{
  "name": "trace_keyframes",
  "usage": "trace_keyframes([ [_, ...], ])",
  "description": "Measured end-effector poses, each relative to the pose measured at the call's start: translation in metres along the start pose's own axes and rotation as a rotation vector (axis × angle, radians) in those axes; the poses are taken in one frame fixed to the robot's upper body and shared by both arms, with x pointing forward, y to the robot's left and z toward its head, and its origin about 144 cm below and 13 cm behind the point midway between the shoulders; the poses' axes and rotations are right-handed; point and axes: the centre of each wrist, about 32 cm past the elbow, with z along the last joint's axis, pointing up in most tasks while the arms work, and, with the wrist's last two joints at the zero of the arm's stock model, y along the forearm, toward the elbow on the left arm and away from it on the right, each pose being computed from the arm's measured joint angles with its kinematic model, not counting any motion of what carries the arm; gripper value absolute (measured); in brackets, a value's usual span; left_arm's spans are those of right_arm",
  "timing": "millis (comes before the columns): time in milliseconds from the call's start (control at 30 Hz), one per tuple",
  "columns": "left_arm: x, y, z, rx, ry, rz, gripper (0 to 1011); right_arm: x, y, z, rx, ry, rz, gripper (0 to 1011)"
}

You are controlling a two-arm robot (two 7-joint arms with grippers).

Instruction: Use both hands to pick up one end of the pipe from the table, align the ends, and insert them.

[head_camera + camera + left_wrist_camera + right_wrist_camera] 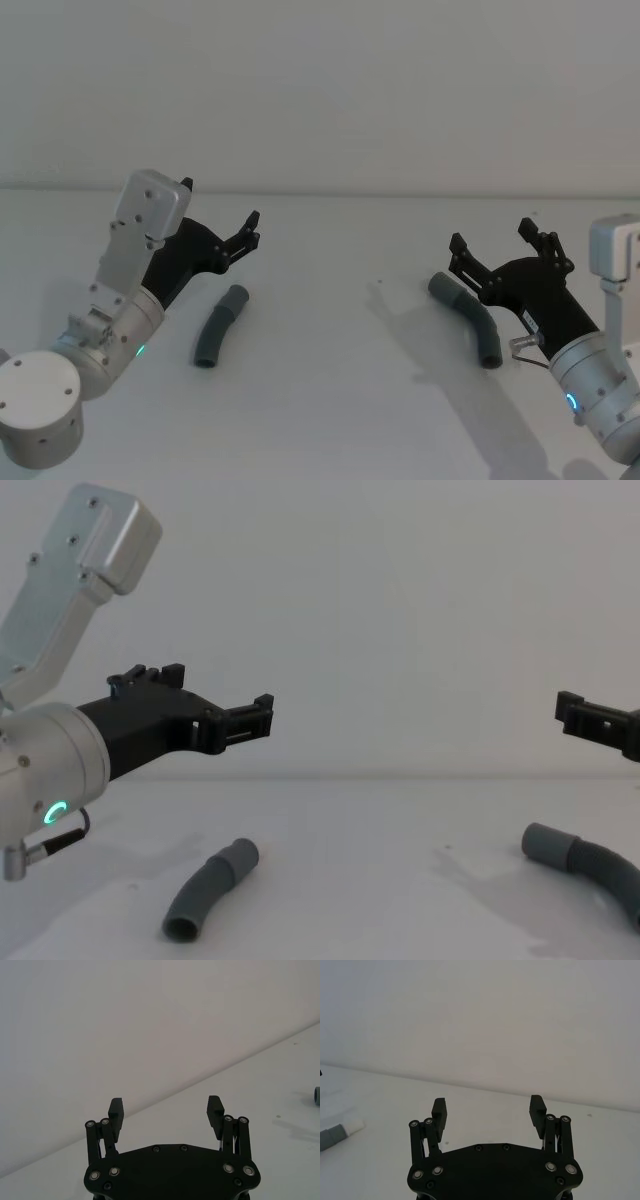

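On the table (330, 400) the short curved hose piece (219, 327) lies flat, with the longer hose piece (468, 318) well apart to its right. Left gripper (219, 204) hangs above the short piece, fingers spread, holding nothing. Right gripper (492, 235) hangs far to its right, over the longer piece, also spread and holding nothing.

We hold left gripper (220, 205) up in air on left side, pointing far and in toward middle. Two black fingers (116, 1110) spread wide, nothing between. Left wrist (45, 770) silver, small green light (52, 813) on. Right gripper (492, 236) up on right side, pointing far and in toward middle. Fingers wide apart too, holding nothing. Right wrist (598, 385) silver, small blue light (572, 402) on.
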Motion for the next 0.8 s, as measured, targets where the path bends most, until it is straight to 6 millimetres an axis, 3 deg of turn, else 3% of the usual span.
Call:
trace_keyframes([
  [400,-0.001,0.002,0.001,0.013,0.001,-0.002,1001,0.0,0.0,0.0,0.0,0.0,0.0,1002],
  [800,-0.004,0.019,0.005,0.104,0.047,0.004,1001,0.0,0.0,0.0,0.0,0.0,0.0,1002],
])
